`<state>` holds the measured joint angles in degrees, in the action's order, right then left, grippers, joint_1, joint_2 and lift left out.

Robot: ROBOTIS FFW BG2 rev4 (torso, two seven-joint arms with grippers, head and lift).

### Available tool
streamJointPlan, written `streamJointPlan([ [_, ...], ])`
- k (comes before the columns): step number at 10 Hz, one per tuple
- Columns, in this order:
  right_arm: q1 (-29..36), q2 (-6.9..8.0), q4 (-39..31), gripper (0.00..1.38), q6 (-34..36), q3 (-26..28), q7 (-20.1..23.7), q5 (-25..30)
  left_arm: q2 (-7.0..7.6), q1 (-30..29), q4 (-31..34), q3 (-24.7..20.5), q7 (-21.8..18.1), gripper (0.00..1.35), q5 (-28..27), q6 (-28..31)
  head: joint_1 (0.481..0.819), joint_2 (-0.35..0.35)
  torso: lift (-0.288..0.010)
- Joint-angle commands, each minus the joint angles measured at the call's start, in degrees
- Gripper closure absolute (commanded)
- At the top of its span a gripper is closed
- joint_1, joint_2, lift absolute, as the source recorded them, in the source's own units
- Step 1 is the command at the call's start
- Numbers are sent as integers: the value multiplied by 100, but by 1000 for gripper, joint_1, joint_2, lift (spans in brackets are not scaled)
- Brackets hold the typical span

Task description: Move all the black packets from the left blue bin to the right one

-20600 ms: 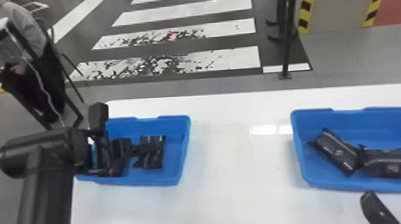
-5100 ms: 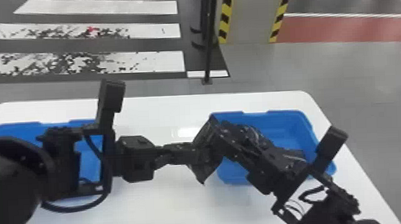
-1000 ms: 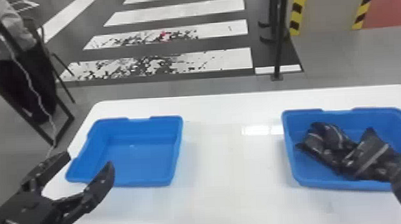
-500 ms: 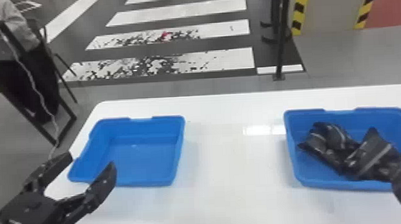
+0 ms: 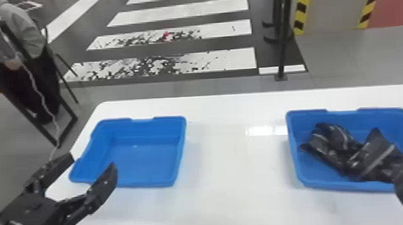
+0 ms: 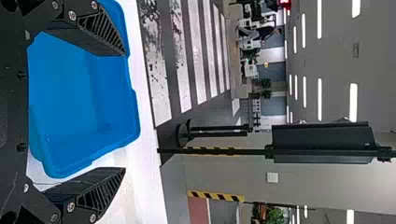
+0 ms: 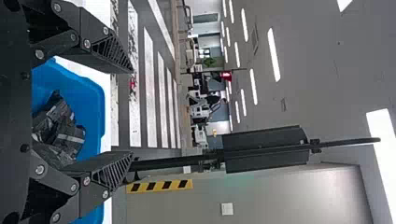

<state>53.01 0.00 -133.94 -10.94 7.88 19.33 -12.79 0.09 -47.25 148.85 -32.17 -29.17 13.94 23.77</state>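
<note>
Head view: Packet Transfer Appears Complete

Work status. The black packets (image 5: 376,154) lie in the right blue bin (image 5: 332,185), heaped across its floor and overlapping. An exact count cannot be made from the heap. The left blue bin (image 5: 138,160) shows its bare floor in the head view, and the left wrist view agrees: no packet is visible inside. By judgement, no transfer remains; both grippers are already withdrawn, held still well above the table.

End effectors. The left gripper (image 5: 92,160) stands at the near left corner of the left bin, fingers spread wide, nothing held. The right gripper (image 7: 132,112) is only part open and carries nothing; in the head view, one of its fingers crosses in front of the right bin's near side.

Surface. Both bins sit upright on a white table (image 5: 229,167), well apart, with a patch of reflected light between them.

Room. Beyond the table are a grey floor with white crossing stripes (image 5: 221,59), a dark post (image 5: 285,45) and a pale panel (image 5: 331,14) edged in yellow-and-black tape. Strip lights (image 6: 353,102) line the ceiling — see the left wrist view.
</note>
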Motion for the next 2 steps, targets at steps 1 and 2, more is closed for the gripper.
streamJointPlan([
  [1,0,5,0,446,11,0,0,0,-24,0,0,6,-1,180,34,13,695,194,-154],
  [2,0,5,-14,444,25,0,-9,11,-24,0,0,-5,-1,174,46,-1,695,193,-154],
])
